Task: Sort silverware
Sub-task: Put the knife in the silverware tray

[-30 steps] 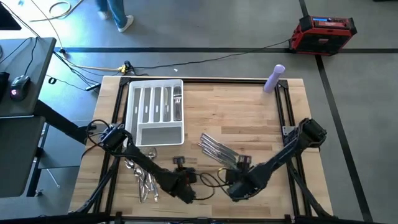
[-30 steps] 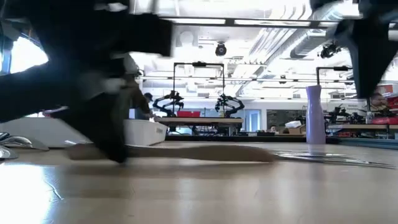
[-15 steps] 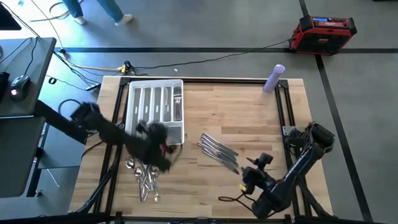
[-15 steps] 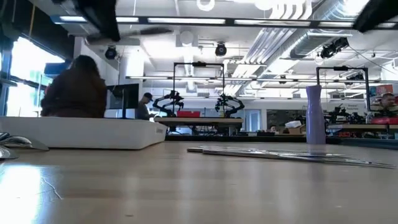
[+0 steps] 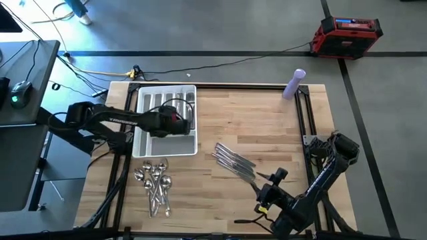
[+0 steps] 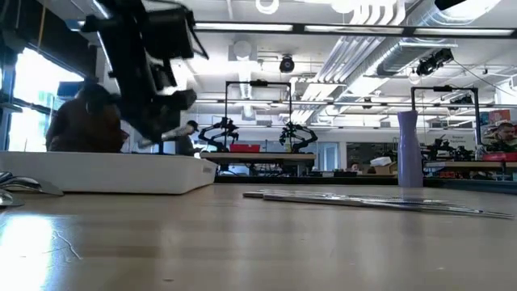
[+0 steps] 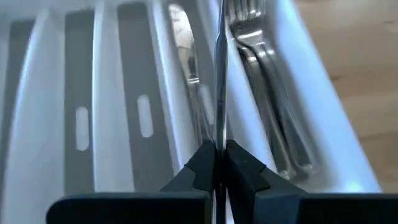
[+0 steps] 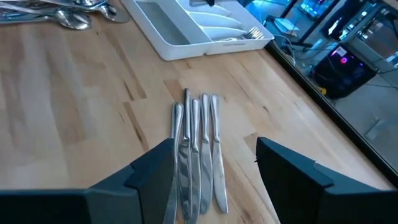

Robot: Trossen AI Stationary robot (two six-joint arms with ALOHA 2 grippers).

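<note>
Desk (image 5: 267, 120) of pale wood carries the white compartmented plastic tray (image 5: 148, 144). Left gripper (image 7: 217, 163) hangs over its slots, pinching a thin silver knife (image 7: 219, 74) edge-on above a divider, between the slot holding a knife and the forks' slot (image 7: 264, 93). Judged best: shift over the knife slot, level the blade, lower, then release. Right gripper (image 8: 214, 171), spread, waits above the remaining knives (image 8: 196, 146); spoons (image 5: 155, 187) lie near the desk's front.
</note>
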